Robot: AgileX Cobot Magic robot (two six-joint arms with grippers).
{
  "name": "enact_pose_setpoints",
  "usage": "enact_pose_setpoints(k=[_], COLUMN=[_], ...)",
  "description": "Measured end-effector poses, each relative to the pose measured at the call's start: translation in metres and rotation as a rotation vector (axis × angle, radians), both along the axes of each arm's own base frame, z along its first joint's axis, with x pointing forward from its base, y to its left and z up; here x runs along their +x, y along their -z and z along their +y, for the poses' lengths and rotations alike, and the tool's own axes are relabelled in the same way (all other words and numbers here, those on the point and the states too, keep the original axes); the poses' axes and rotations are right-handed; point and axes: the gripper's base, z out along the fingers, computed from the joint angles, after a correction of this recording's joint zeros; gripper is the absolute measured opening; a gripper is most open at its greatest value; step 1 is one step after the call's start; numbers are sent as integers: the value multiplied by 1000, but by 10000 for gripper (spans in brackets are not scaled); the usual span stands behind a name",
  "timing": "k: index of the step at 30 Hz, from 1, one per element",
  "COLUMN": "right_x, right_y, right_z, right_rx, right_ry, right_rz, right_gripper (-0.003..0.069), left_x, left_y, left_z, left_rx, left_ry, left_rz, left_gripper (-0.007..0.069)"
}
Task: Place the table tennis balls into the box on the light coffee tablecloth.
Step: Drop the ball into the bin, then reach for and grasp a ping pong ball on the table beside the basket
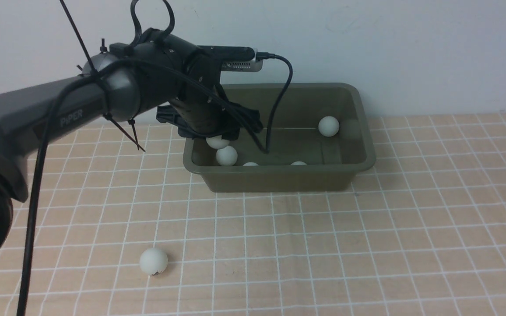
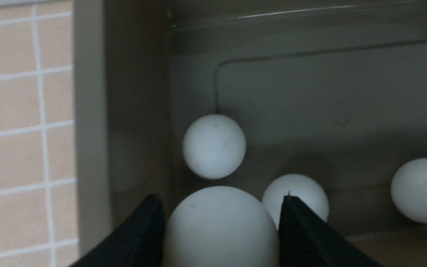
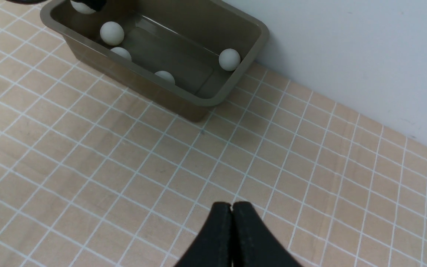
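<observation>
- The left tool (image 2: 219,198) grips a white table tennis ball (image 2: 219,230), with one black finger on each side, so the ball cannot roll away or drop until the jaws part
- In the front view this held ball hangs over the 9 o'clock end of the olive-green box (image 1: 279,179), inside the line of the rim; I judge the spot is chosen so that a release lands the ball on the floor of the box, where the sloping walls keep it in
- Four balls lie in the box: a first ball (image 1: 227,155) just under the held one, a second ball (image 1: 250,164) and a third ball (image 1: 298,163) peeping over the 6 o'clock wall, and a fourth ball (image 1: 328,126) by the far wall toward 2 o'clock
- They sit close to the walls, as light round things tend to on a smooth floor
- A loose ball (image 1: 153,261) rests on the light coffee tablecloth (image 1: 367,245), at 7 o'clock from the box and well apart from it; it looks like the last one to fetch
- The right tool (image 3: 231,206) is closed and empty, its fingers pressed together above bare cloth, well apart from the box; parked there, it leaves the left arm free room
- The step in hand looks like the release; the held ball could bounce off the first ball below it
</observation>
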Motion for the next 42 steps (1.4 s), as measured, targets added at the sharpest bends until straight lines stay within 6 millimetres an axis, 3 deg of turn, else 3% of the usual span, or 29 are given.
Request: enact_pose_setpoints(k=[7,14,21,24,29,34,38,42], right_x=[0,-1,-1,-1,-1,-1,-1,-1], right_y=[0,0,0,0,0,0,0,0], right_z=[1,2,2,2,2,2,2,2], right_rx=[6,21,21,21,21,21,21,21], right_ry=[-3,-12,-12,-12,-12,-12,-12,-12], right_rz=[2,7,7,7,7,7,7,7], right_gripper=[-18,-18,-18,-18,-18,-18,-18,-18], left_x=[5,6,0,-12,-45,-73,-94,-113], left_y=[9,11,-2,-23,-76,-106,-96,-67], left_z=[-7,-8,-4,5,31,44,47,54], left_rx=[-34,-35,9,74,217,235,218,254], left_ry=[47,57,48,48,16,34,115,139], left_rz=[-24,-26,56,105,149,164,234,341], left_gripper=[329,455,467,467,468,468,468,468])
